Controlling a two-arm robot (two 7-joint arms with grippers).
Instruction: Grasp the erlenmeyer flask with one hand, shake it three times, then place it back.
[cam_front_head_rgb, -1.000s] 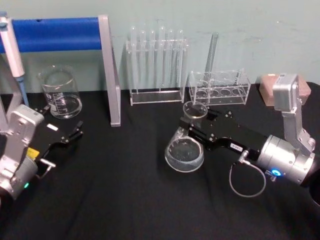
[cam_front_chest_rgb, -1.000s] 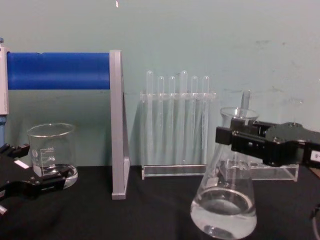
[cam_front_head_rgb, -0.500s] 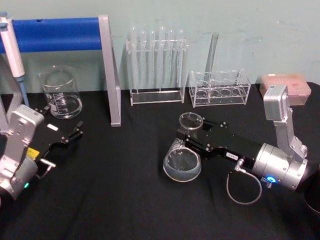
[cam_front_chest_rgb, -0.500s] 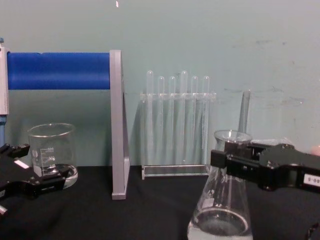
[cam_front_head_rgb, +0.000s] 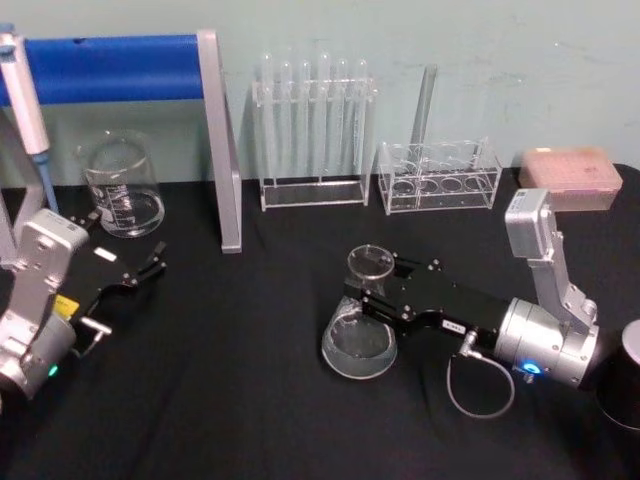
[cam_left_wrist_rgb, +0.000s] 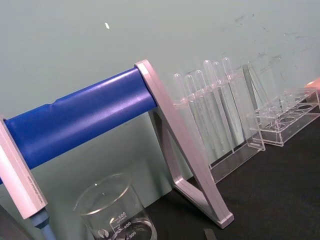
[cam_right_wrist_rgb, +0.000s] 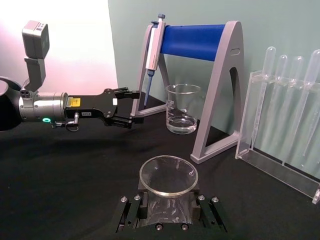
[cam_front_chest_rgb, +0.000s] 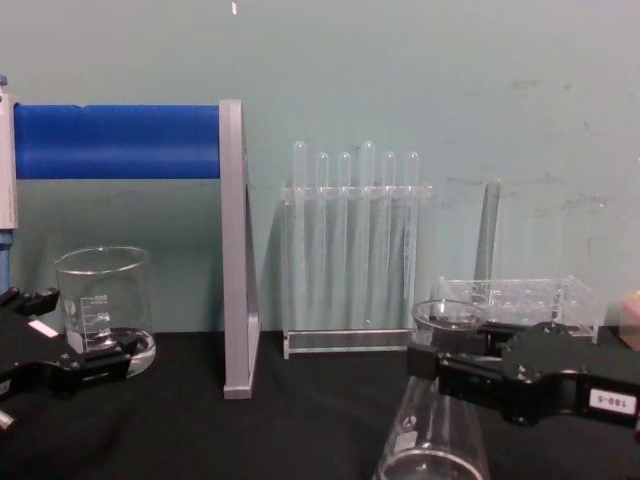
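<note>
The erlenmeyer flask (cam_front_head_rgb: 358, 325) is clear glass with a little liquid in its wide base. It stands upright right of centre over the black cloth. My right gripper (cam_front_head_rgb: 366, 288), the hand, is shut on its neck just under the flared rim. In the chest view the flask neck (cam_front_chest_rgb: 447, 322) rises above the right gripper (cam_front_chest_rgb: 432, 362), and the base runs below the frame, so contact with the cloth cannot be told. The right wrist view looks down on the flask rim (cam_right_wrist_rgb: 168, 175) between the black fingers (cam_right_wrist_rgb: 129, 210). My left gripper (cam_front_head_rgb: 150, 265) is parked open at the left.
A glass beaker (cam_front_head_rgb: 122, 185) stands at the back left under a blue-barred pipette stand (cam_front_head_rgb: 110, 68). A test tube rack (cam_front_head_rgb: 315, 130), a low clear rack (cam_front_head_rgb: 440, 175) and a pink box (cam_front_head_rgb: 572, 170) line the back. A dark object (cam_front_head_rgb: 625, 385) sits at the right edge.
The right gripper has carried the flask downward and nearer to me, and it now sits lower in the chest view. The left arm has not moved.
</note>
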